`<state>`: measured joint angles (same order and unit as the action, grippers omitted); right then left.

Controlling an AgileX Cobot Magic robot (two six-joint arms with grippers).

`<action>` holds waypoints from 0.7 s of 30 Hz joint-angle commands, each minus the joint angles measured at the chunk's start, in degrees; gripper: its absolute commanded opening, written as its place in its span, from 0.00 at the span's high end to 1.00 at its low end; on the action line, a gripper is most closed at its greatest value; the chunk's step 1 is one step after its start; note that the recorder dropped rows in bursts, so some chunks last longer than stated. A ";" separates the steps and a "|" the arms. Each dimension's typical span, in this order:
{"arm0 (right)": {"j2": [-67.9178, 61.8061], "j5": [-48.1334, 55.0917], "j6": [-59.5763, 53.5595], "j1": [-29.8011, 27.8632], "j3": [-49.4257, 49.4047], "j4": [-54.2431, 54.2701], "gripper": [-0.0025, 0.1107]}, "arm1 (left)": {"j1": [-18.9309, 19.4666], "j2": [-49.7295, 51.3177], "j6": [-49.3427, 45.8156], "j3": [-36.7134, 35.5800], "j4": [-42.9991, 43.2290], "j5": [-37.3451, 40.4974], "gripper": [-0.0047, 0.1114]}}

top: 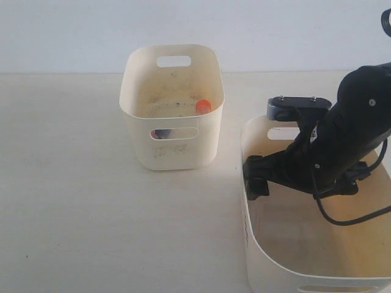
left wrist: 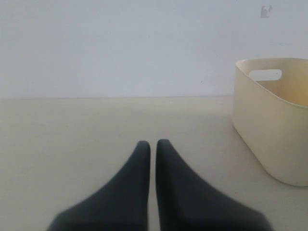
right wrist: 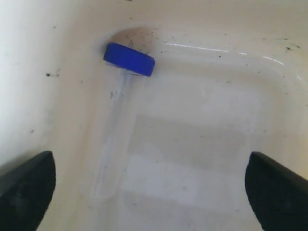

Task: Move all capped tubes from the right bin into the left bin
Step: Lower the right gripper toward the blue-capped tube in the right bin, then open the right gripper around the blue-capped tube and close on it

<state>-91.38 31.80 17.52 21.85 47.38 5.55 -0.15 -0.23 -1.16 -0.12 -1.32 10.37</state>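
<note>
A clear tube with a blue cap (right wrist: pixel 115 130) lies on the floor of the wide, shallow right bin (top: pixel 245 210), its cap against the wall in a corner. My right gripper (right wrist: pixel 151 192) is open above that floor, fingers wide apart, and the tube lies just inside one finger (right wrist: pixel 26 185). From outside, the right gripper (top: pixel 255 178) is seen reaching down into this bin. The taller left bin (top: pixel 137 91) holds an orange-red cap (top: pixel 203 105), and something blue (top: pixel 161 132) shows through its handle slot. My left gripper (left wrist: pixel 153 145) is shut and empty above the table.
The left arm is out of the exterior view. Its wrist camera shows a cream bin (left wrist: pixel 269 125) off to one side, bare table (left wrist: pixel 72 130) and a white wall behind. The two bins stand apart, with a strip of table (top: pixel 229 177) between them.
</note>
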 commanded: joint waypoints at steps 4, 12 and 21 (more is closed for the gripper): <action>-0.79 -2.04 0.06 -0.19 -0.06 1.76 0.05 | -0.41 0.23 0.24 0.12 -0.19 -0.38 0.92; -5.28 -2.04 0.06 -0.19 -0.06 2.83 0.05 | -0.41 0.23 0.24 0.12 -0.19 -0.38 0.92; -5.28 -3.25 -0.20 -0.07 -0.06 2.83 0.05 | -0.41 0.23 0.24 0.12 -0.19 -0.38 0.92</action>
<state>-96.72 30.01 17.61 21.76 47.38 7.55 -0.15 -0.23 -1.16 -0.12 -1.32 10.37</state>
